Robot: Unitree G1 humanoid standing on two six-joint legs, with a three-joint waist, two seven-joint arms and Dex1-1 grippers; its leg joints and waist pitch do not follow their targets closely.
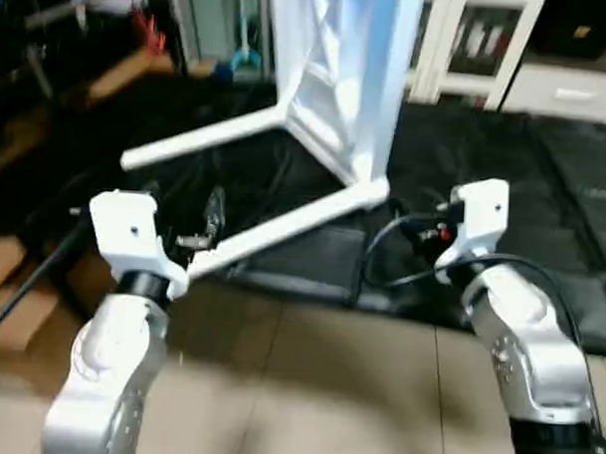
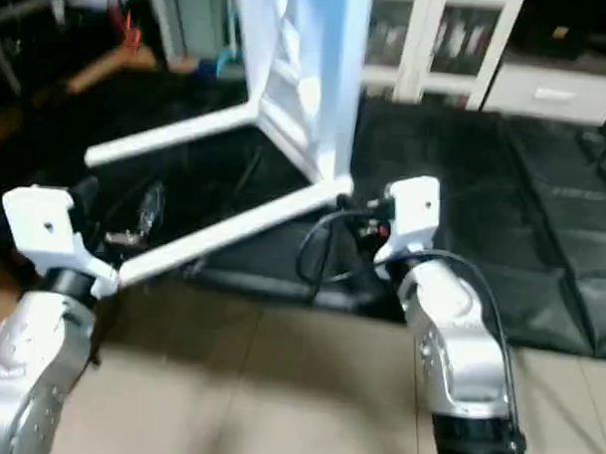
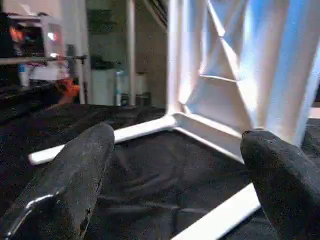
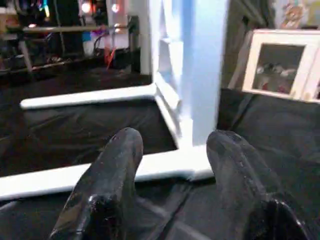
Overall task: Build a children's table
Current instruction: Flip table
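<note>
Tabletop (image 1: 338,79) is seen standing on edge on the black mat (image 1: 543,196), ribbed underside facing the robot, with two legs seated in its lower corner sockets and lying out across the mat toward the left arm.

Right gripper (image 4: 175,150): fingers spread wide, nothing between them. In the right wrist view the gap is lined up on the socket end of the near leg (image 1: 283,226), where it joins the tabletop's lower corner; no contact is made out.

Left gripper (image 3: 175,165): fingers also spread wide and empty. The far leg (image 1: 202,139) and the tabletop's ribs are seen through the gap; the near leg passes below the right-hand finger in that view. In the head views the free end of the near leg lies just beside the left wrist housing; whether it touches cannot be told.

Risks, as judged from this state:
- The tabletop is balanced on one edge and propped only by the two legs. A sideways push on the near leg by either arm would likely tip it flat.
- A closing grasp at the socket joint could lever the leg partly out if it is not fully seated.
- Loose cables (image 1: 382,250) near the right wrist could snag on the leg.

A white cabinet (image 1: 479,44) stands behind, apart from the work.
</note>
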